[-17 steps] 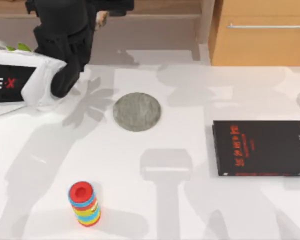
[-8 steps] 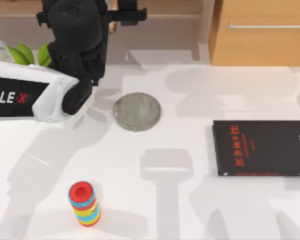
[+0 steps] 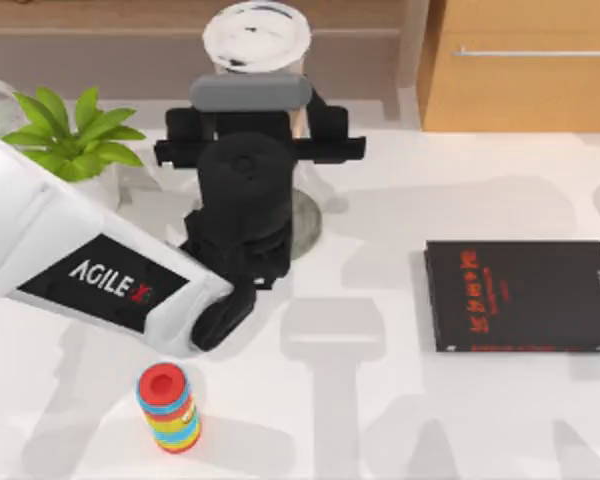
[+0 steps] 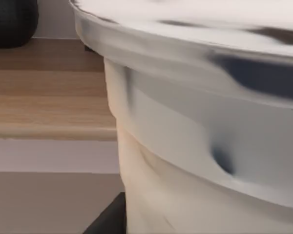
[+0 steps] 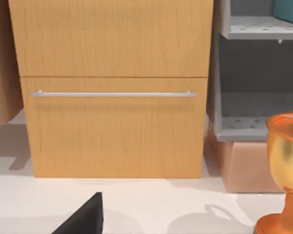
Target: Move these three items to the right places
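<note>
One left end effector of an AgileX arm grips a single tall cup with a white lid at the upper centre of the top view, fingers pressed against its sides below the lid; the left wrist view shows the cup's clear wall and pale milky contents at very close range. Beneath the black wrist, one round grey coaster sits on the white worktop, showing as a sliver at the wrist's right edge. One flat black book with red lettering lies at the right of the frame, well apart from the coaster. One stack of coloured rings with a red top stands at the lower left, and one green potted plant sits at the upper left. Half a second earlier the arm stood at the upper left with the coaster fully exposed and the cup not visible; it has since swung toward the centre, covering most of the disc, while the book and ring stack have not moved. The right wrist view takes in one wooden cabinet with a metal bar handle, a grey shelf unit and one golden trophy cup; whether the right end effector is spread or pressed together cannot be told.
</note>
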